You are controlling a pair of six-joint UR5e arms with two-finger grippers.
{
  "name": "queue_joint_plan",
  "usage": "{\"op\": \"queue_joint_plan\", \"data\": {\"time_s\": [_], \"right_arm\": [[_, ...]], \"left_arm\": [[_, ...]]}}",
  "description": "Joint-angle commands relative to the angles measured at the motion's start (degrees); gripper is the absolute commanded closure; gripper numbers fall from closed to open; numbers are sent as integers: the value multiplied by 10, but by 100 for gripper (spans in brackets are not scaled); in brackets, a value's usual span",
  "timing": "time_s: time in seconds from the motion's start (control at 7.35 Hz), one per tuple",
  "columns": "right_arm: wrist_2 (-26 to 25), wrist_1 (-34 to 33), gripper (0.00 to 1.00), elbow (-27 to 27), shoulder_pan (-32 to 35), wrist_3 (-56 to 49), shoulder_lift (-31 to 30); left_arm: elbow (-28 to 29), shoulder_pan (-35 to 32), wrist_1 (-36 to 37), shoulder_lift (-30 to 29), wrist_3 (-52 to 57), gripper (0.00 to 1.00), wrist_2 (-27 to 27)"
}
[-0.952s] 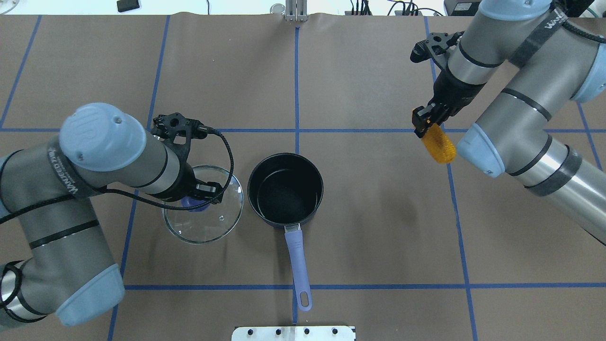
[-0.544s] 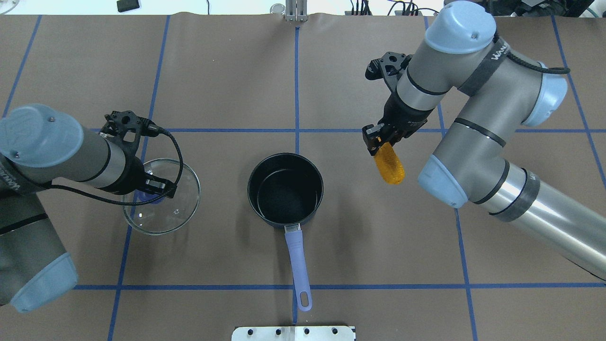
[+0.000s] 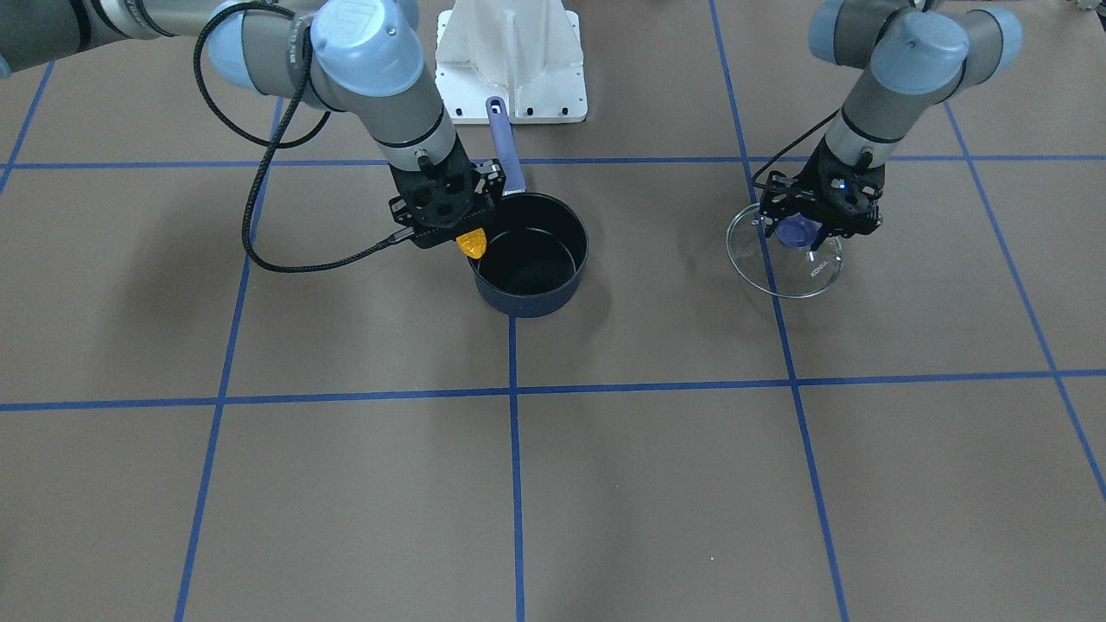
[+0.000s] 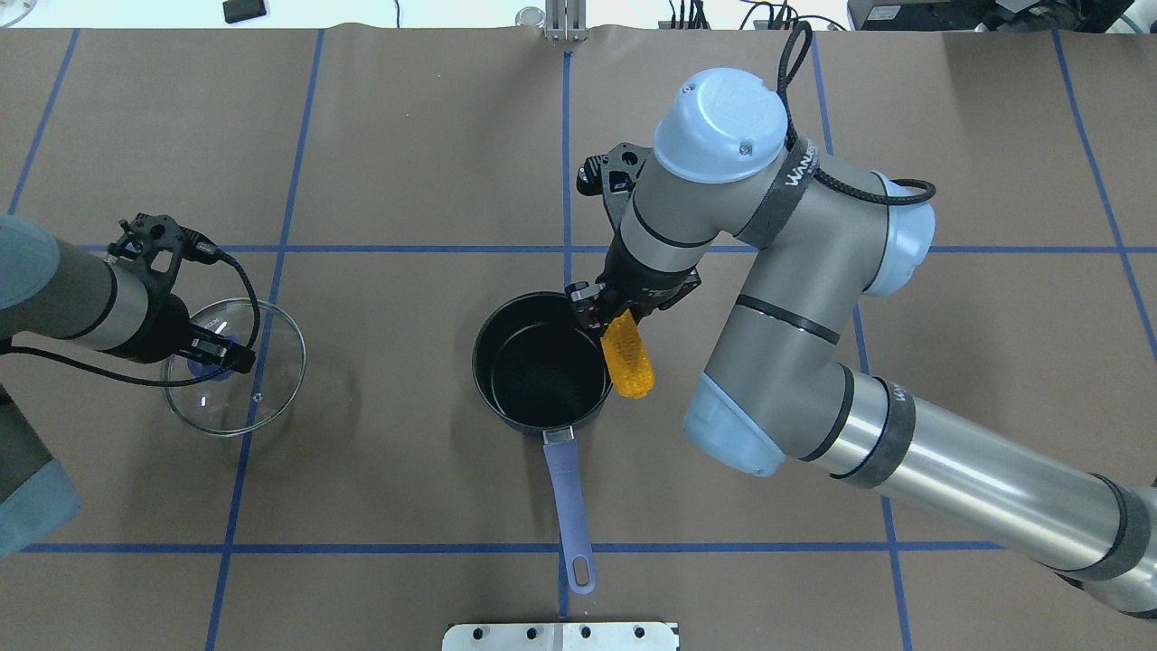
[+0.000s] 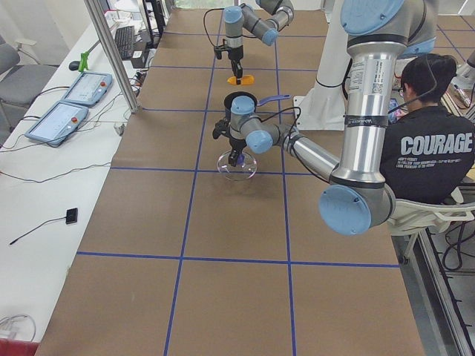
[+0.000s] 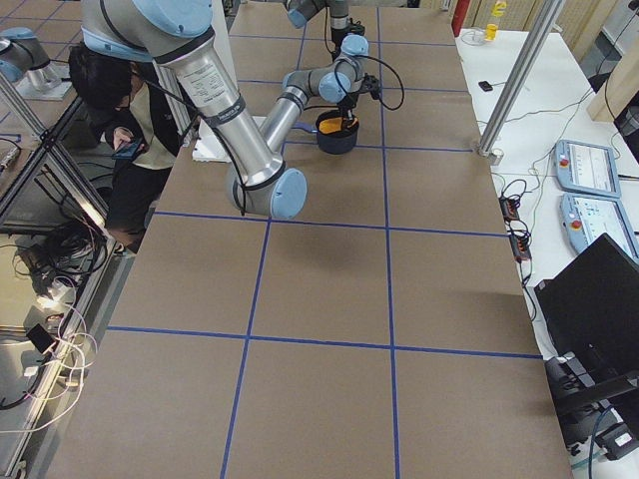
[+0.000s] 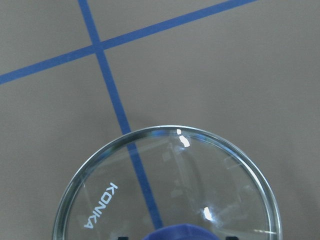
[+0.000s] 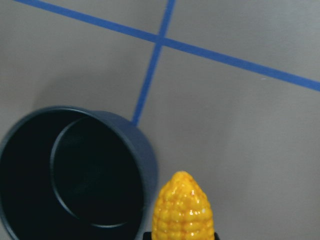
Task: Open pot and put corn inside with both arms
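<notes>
Front-facing view: the corn point(image 3: 472, 244) is clamped tip-down in the right gripper point(image 3: 462, 231) at the rim of the open pot point(image 3: 529, 304). The lid point(image 3: 788, 269) is gripped by its knob point(image 3: 797, 231) in the left gripper point(image 3: 816, 229), well apart from the pot. Overhead view: the corn is seen overlapping the pot's right rim. Half a second earlier it was held well right of the pot, and the lid was nearer the pot.
</notes>
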Motion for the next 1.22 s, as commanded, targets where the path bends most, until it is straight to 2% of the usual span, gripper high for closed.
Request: {"op": "queue_joint_plan", "data": {"time_s": [0.0,0.41,0.68,1.09], "right_arm": [[-16,2,64,-43,-18,24,46],[-43,11,64,-84,-36,32,68],[-46,79,64,-142,-40,49,80],[-51,82,64,-155,-41,49,84]], "left_arm": [[26,-27,-45,20,9,49,-45],[18,-61,-54,66,72,49,-64],[19,-82,-84,96,83,49,-91],[18,-84,-90,104,83,48,-99]]}}
